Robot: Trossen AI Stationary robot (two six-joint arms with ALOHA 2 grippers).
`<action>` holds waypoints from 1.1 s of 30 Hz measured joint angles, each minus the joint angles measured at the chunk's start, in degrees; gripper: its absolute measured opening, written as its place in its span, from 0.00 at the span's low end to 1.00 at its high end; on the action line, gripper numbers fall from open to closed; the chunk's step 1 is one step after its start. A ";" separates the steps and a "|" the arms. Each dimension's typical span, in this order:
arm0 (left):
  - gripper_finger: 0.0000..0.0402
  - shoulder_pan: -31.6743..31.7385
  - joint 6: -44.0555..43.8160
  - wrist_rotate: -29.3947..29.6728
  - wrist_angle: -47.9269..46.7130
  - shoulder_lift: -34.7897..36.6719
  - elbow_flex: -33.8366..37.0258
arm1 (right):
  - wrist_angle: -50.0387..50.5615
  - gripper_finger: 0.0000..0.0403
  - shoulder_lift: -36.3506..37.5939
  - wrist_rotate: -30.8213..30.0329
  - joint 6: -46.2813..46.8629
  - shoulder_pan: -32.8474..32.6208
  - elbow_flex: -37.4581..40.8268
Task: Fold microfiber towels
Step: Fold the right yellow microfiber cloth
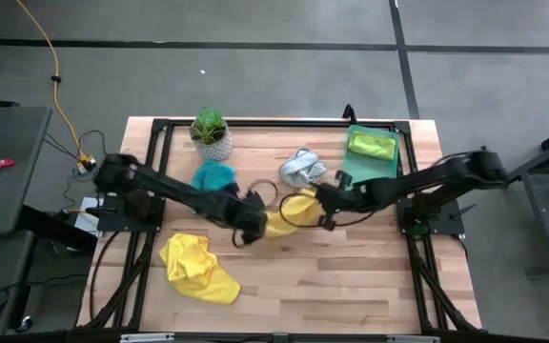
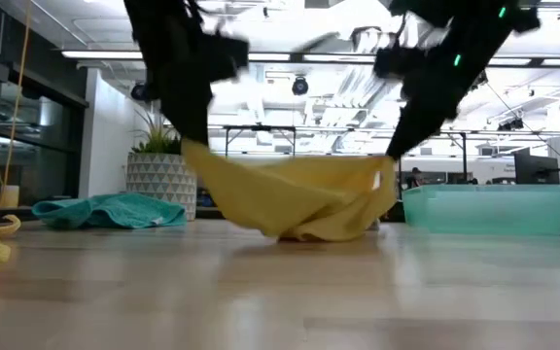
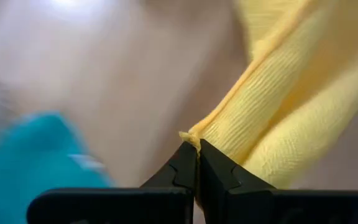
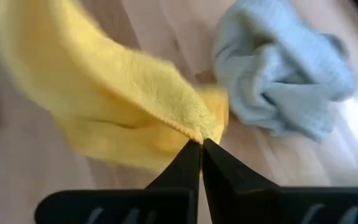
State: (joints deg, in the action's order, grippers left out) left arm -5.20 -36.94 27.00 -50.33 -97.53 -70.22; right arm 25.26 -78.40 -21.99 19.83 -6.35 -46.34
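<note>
Cloth, a soft yellow microfiber towel (image 2: 295, 202), sags limp between left end effector (image 3: 197, 144) and right end effector (image 4: 202, 143), each clenched on a corner; light, floppy, best held by corners.

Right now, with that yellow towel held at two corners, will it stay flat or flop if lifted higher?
Probably flop: the yellow towel sags between both end effectors and drags on the table. It looks light and soft, so it likely won't slip from a shut pinch.

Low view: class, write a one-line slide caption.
Both grippers, left and right, lift a soft yellow microfiber towel by opposite corners.
</note>
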 joint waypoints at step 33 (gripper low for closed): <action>0.00 0.67 3.35 6.93 -1.41 25.85 7.08 | 32.56 0.00 9.60 9.09 11.90 -7.43 -19.01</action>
State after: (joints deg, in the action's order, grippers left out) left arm -4.52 -33.59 33.93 -51.74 -71.68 -63.13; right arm 57.82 -68.80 -12.90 31.73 -13.78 -65.35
